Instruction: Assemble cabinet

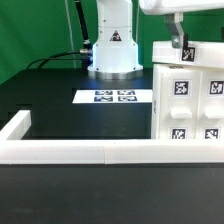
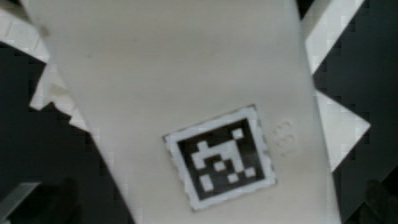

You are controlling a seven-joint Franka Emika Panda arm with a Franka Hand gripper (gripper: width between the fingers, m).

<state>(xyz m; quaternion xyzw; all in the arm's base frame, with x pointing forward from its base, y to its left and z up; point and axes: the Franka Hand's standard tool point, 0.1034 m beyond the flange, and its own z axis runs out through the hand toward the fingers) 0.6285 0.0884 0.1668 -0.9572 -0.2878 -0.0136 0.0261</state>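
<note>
The cabinet (image 1: 190,100) is a large white box with several black-and-white tags, standing at the exterior view's right against the front wall. My gripper (image 1: 179,48) hangs from above, right at the cabinet's top edge, beside a small tag. A white cabinet panel (image 2: 160,90) with one tag (image 2: 228,155) fills the wrist view very close up. The fingers do not show clearly in either view, and they are open, not holding the panel.
The marker board (image 1: 115,97) lies flat on the black table, left of the cabinet. A low white border wall (image 1: 80,152) runs along the front and turns back at the left. The arm's base (image 1: 112,50) stands behind the marker board.
</note>
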